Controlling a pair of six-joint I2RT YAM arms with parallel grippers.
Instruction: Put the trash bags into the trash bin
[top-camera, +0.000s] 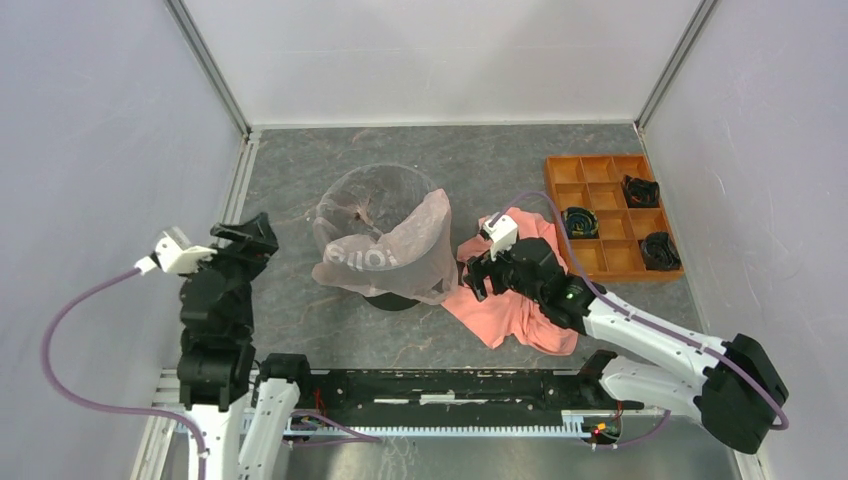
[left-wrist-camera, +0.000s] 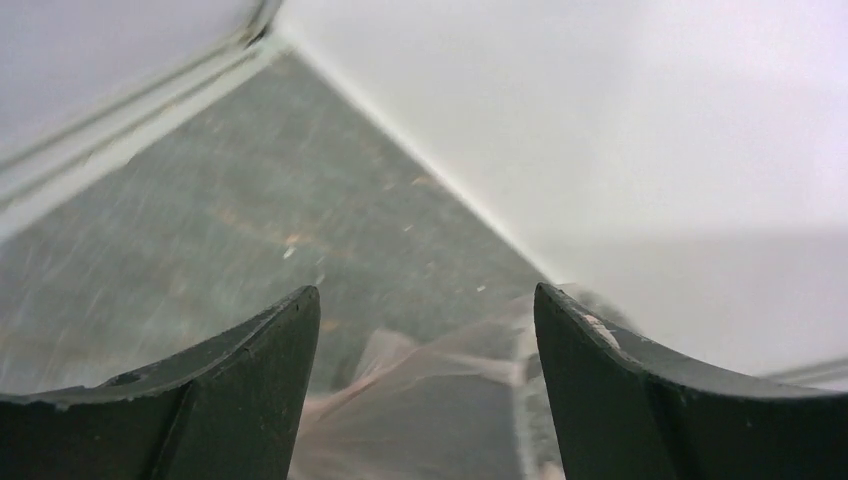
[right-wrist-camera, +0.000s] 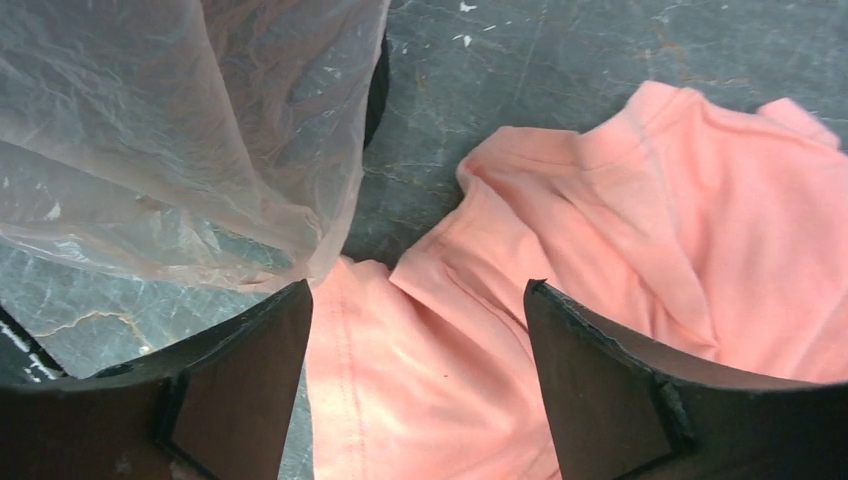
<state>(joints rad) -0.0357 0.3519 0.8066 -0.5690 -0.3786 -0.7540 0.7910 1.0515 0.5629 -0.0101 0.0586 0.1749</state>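
Pink bag (top-camera: 385, 245) is draped over the black bin (top-camera: 397, 300), mid table (top-camera: 300, 335). Bag mouth is spread round the rim, sides hang outside; only the bin's base shows. L gripper (top-camera: 245, 237) is near on the left, clear of the bag, fingers apart, nothing btwn them. R gripper (top-camera: 478, 277) is just right of the bag, over the coral cloth (top-camera: 515, 310), fingers apart, holding nothing. Orange tray (top-camera: 578, 172) is far right w/ dark items (top-camera: 640, 190) in three compartments.

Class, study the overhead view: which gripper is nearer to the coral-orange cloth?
Right. The right gripper is over the cloth's left edge, jaws open. The left gripper is far to the cloth's left, on the other side of the trash bin.
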